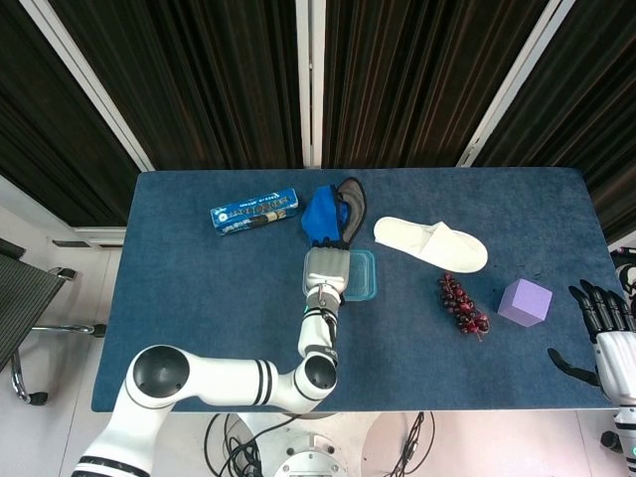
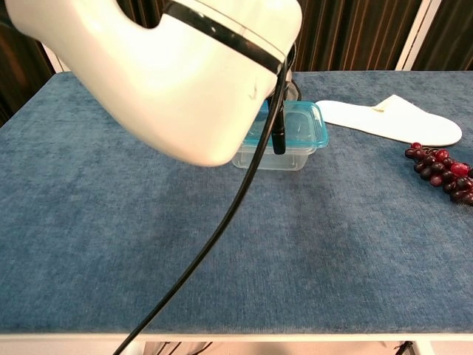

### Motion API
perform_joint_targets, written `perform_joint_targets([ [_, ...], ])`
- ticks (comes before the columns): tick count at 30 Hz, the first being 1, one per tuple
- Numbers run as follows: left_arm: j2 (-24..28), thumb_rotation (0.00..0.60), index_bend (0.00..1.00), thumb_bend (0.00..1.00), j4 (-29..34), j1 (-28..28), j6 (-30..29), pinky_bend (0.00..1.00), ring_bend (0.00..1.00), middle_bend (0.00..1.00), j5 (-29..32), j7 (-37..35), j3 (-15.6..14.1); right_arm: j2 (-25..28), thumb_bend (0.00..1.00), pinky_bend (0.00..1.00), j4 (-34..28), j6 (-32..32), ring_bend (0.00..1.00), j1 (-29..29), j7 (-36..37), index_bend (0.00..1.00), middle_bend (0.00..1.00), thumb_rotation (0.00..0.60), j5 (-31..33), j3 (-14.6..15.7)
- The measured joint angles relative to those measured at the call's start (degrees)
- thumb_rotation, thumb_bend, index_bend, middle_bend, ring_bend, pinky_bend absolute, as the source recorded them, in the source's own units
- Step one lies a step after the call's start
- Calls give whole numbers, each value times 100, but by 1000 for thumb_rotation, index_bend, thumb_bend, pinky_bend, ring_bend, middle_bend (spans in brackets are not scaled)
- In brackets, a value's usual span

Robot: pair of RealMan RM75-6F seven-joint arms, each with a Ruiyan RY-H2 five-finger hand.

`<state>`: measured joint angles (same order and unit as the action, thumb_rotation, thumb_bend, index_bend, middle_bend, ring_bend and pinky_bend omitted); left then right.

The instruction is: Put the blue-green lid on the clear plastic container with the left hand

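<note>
The blue-green lid [image 1: 364,275] [image 2: 301,124] lies flat over the clear plastic container [image 2: 287,157], overhanging it a little to the right. My left hand [image 1: 324,270] lies on top of the lid's left part and holds it, with a dark finger [image 2: 278,139] hanging down over the front edge. In the head view the hand and lid hide the container. The left arm [image 2: 177,66] fills the upper left of the chest view. My right hand [image 1: 605,320] hangs open off the table's right edge, holding nothing.
A blue snack packet [image 1: 254,211] and a blue and dark cloth item [image 1: 333,211] lie behind the container. To the right are a white slipper [image 1: 430,243] [image 2: 392,118], dark red grapes [image 1: 462,305] [image 2: 443,170] and a purple cube [image 1: 525,301].
</note>
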<state>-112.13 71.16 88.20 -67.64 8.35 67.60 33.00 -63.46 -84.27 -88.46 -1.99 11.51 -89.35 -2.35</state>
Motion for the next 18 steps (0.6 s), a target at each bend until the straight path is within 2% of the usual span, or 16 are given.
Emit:
perform_joint_targets([
  [18, -90, 600, 309, 92, -225, -83, 86, 104, 0, 184, -49, 423, 75, 2, 124, 0, 11, 34, 0, 13, 12, 0, 0, 600, 75, -26],
])
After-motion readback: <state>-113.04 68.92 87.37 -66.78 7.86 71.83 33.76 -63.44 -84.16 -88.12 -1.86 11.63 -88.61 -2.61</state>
